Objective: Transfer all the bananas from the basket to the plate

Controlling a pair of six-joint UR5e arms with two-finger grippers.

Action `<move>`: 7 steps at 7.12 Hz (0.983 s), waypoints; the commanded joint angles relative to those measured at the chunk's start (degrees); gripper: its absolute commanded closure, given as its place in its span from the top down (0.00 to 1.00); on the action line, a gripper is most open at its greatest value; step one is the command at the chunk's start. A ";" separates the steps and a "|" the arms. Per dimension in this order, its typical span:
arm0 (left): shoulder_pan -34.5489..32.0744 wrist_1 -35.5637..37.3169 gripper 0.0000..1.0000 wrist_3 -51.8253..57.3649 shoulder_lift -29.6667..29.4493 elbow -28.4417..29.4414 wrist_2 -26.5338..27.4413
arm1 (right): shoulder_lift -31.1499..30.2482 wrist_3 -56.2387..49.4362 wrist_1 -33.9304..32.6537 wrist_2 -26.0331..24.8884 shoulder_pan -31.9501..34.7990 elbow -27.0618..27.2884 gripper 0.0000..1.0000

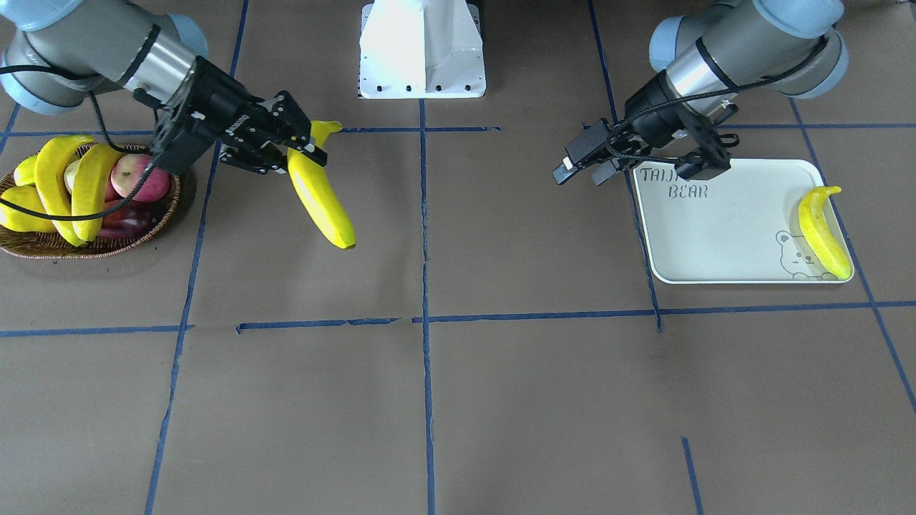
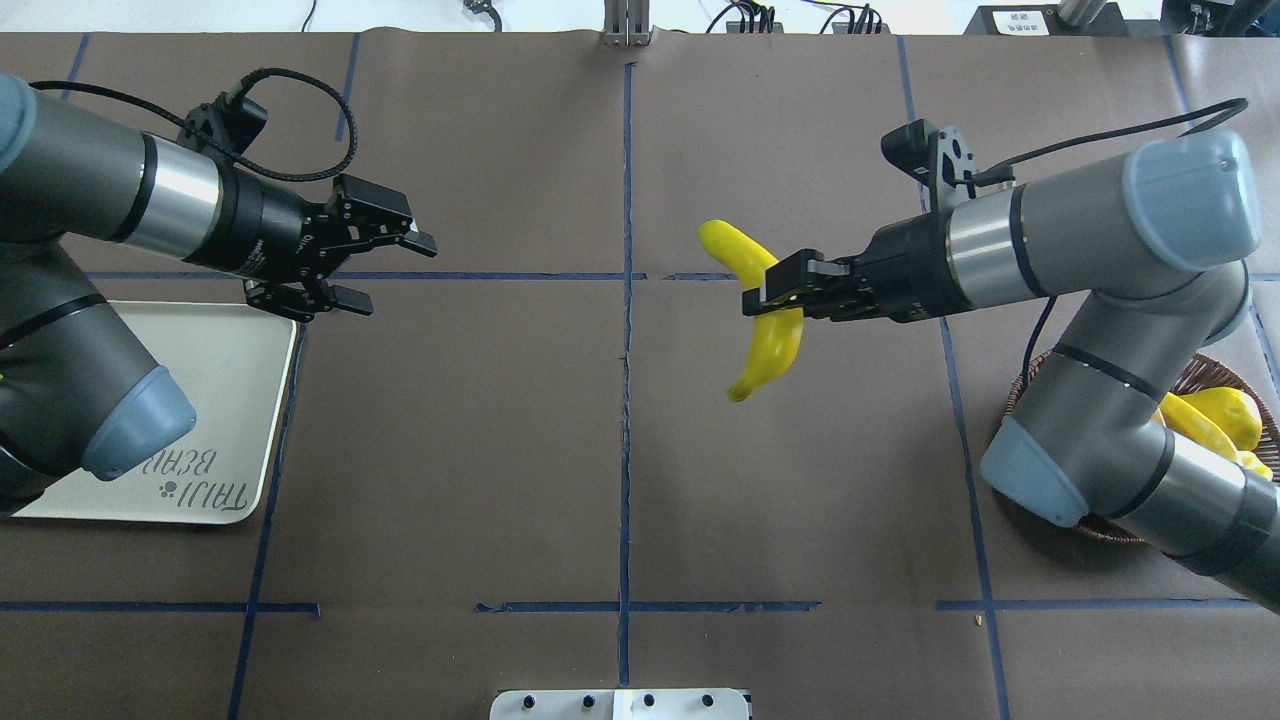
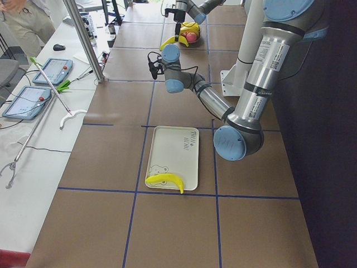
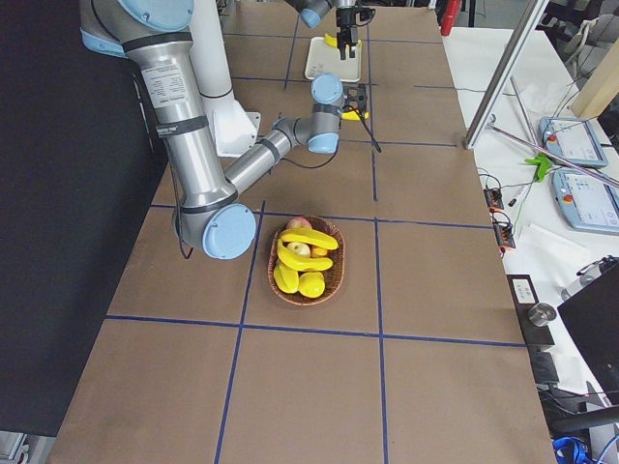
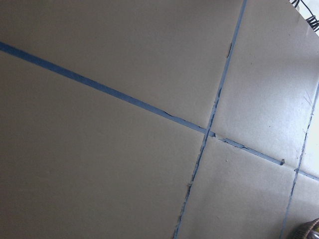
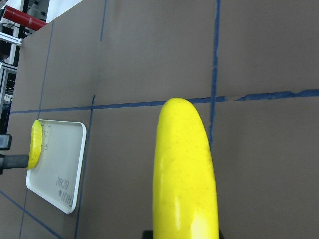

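My right gripper [image 1: 304,154] is shut on a long yellow banana [image 1: 320,197] and holds it in the air between the basket and the table's middle; the overhead view shows the gripper [image 2: 775,298] and the banana [image 2: 768,335]. The brown wicker basket [image 1: 28,247] holds two more bananas [image 1: 54,182] among other fruit. The off-white plate [image 1: 715,236] carries one banana [image 1: 823,232] along its far side from the lettering. My left gripper [image 2: 392,274] is open and empty, just beyond the plate's corner [image 2: 230,400].
A red apple [image 1: 139,177] and a rounded yellow fruit [image 1: 21,218] lie in the basket too. The robot's white base [image 1: 422,50] stands at the table's edge. Blue tape lines cross the brown table. The right arm's elbow hides most of the basket [image 2: 1210,368] from overhead.
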 commanded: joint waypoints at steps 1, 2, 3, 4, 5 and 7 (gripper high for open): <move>3.59 1.07 1.00 -15.23 -6.91 1.00 5.22 | 4.22 1.37 -0.47 -9.60 -7.38 -0.44 0.00; 6.48 1.08 1.00 -16.79 -7.47 0.92 9.00 | 7.02 1.28 -4.56 -10.61 -8.89 -0.70 0.00; 7.64 2.12 1.00 -17.50 -8.52 1.26 9.12 | 9.66 0.84 -7.56 -10.70 -9.87 -0.70 0.01; 8.09 7.18 1.00 -17.68 -10.44 1.35 9.13 | 10.21 0.58 -8.20 -10.79 -11.09 -0.70 0.01; 9.13 8.36 1.00 -17.60 -10.81 1.35 9.21 | 11.08 0.49 -8.21 -10.79 -11.54 -0.61 0.01; 10.02 8.46 1.00 -17.60 -10.90 1.44 9.21 | 11.36 0.49 -8.12 -10.79 -11.81 -0.61 0.02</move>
